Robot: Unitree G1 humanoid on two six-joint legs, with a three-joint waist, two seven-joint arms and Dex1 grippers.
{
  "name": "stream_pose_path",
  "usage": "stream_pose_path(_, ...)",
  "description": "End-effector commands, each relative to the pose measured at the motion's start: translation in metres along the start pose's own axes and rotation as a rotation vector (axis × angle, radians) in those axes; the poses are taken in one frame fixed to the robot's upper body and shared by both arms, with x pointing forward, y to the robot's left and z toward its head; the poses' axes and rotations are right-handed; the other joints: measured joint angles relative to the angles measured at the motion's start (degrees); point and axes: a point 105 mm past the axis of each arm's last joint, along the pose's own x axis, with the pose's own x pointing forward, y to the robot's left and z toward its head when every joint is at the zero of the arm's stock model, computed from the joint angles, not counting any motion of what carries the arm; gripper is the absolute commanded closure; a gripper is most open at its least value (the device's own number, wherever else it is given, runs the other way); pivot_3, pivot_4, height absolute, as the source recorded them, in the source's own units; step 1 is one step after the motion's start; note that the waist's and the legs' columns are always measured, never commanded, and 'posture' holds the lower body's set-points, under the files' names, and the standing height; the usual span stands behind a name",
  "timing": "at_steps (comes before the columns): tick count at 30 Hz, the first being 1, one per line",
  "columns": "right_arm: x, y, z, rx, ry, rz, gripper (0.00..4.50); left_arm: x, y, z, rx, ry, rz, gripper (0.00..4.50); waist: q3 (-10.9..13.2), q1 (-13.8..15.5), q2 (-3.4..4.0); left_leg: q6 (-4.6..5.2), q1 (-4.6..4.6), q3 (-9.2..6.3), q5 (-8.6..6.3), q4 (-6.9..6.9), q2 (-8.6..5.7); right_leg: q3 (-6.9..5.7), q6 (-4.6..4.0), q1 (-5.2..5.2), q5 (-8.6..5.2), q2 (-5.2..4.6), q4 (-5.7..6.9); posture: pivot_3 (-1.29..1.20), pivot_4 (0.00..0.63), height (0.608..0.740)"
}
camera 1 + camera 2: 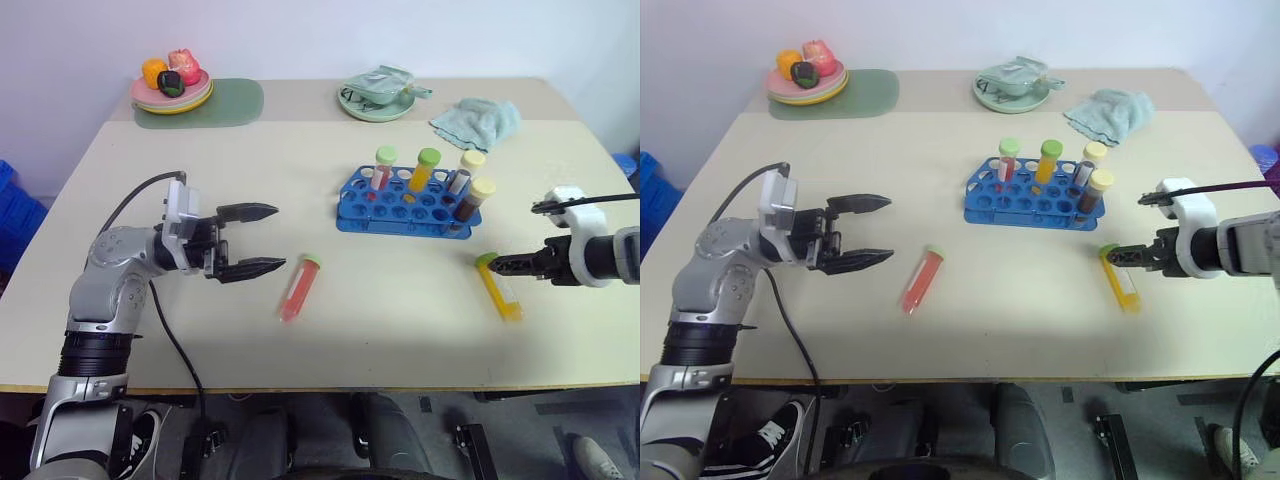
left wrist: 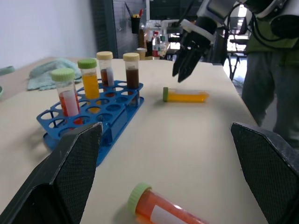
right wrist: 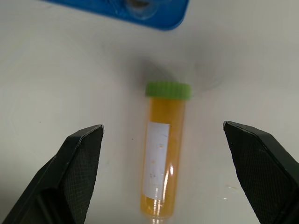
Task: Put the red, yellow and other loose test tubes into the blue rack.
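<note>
The yellow tube point(image 3: 164, 158) lies flat near the table's front right and may roll away if one finger touches it first. The right gripper point(image 3: 163, 140) hangs over it, jaws wide, holding nothing. The left gripper point(image 1: 255, 240) — also open, empty — points toward the red tube point(image 1: 299, 288); behind stands the blue rack point(image 1: 405, 205).

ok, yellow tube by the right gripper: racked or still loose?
Loose. The yellow tube lies flat on the table, outside the blue rack, green cap toward the rack.

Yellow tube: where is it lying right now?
The yellow tube lies flat on the table on the robot's right, just in front of the blue rack, directly under the open right gripper.
</note>
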Motion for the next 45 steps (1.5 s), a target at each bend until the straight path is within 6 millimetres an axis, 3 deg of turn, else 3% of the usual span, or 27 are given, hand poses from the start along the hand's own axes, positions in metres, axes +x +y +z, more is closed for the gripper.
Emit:
stream_pose_path(1, -0.001, 0.005, 0.004, -0.016, -0.02, -0.012, 0.32, -0.001, -0.003, 0.008, 0.031, -0.012, -0.022, 0.0, 0.0, 0.0, 0.0, 0.0, -0.01, 0.0, 0.0, 0.0, 0.0, 0.0, 0.0, -0.02, 0.0, 0.0, 0.0, 0.0, 0.15, 0.74)
stream_pose_path(12, 0.011, -0.002, -0.01, -0.03, 0.047, -0.089, 0.32, -0.011, -0.009, 0.001, 0.039, 0.002, -0.043, 0.0, 0.0, -0.05, 0.0, 0.0, -0.01, 0.01, 0.0, 0.01, -0.02, -0.01, 0.0, 0.0, 0.0, -0.01, 0.0, 0.0, 0.15, 0.74)
stream_pose_path(30, 0.022, 0.003, -0.026, -0.047, 0.136, -0.069, 0.32, -0.013, -0.01, 0.0, 0.051, 0.004, -0.039, 0.0, 0.0, 0.0, 0.0, 0.0, -0.01, 0.0, 0.0, 0.01, -0.01, 0.0, 0.0, 0.0, 0.0, -0.01, 0.0, 0.0, 0.15, 0.74)
stream_pose_path(45, 0.022, -0.003, -0.015, -0.038, 0.147, -0.105, 0.32, -0.015, -0.014, -0.004, 0.042, -0.002, -0.021, 0.0, 0.0, -0.01, 0.0, 0.0, 0.0, 0.0, 0.0, 0.01, -0.01, 0.0, 0.0, 0.01, 0.0, -0.01, -0.01, 0.0, 0.15, 0.74)
